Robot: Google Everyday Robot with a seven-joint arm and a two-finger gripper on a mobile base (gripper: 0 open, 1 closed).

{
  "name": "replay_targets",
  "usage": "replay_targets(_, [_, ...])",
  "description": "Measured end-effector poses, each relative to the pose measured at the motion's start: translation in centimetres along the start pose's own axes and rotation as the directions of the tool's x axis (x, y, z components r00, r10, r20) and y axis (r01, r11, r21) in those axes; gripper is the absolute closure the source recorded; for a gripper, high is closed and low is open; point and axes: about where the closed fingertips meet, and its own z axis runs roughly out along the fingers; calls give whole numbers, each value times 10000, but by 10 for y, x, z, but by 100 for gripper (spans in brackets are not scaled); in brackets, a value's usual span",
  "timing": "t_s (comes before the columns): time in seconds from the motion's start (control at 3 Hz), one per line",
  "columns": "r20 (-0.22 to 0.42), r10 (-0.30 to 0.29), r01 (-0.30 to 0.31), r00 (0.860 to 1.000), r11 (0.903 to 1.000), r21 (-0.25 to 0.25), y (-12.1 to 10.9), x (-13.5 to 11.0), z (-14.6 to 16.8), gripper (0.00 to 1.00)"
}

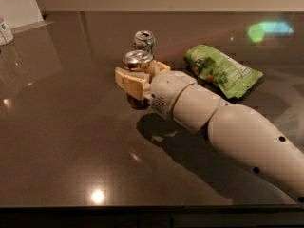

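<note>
My gripper (140, 78) is near the middle of the dark tabletop (66, 141), shut on a brown can with a silver top (137, 59). Its cream fingers (128, 82) sit on either side of the can's body, and the can stands upright between them. A green can (144, 40) stands just behind, apart from the held one. The white arm (228, 132) runs in from the lower right and hides the table behind it.
A green snack bag (221, 70) lies flat to the right of the cans, close to the arm. A small white container (4, 31) stands at the far left edge. The table's front edge runs along the bottom.
</note>
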Motion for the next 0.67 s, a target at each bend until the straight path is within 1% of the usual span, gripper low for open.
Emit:
replay_targets(0.33, [143, -422, 422, 9990, 9991, -18, 2, -13, 0, 100])
replay_targets(0.67, [162, -668, 669, 9976, 9978, -29, 5, -23, 0, 100])
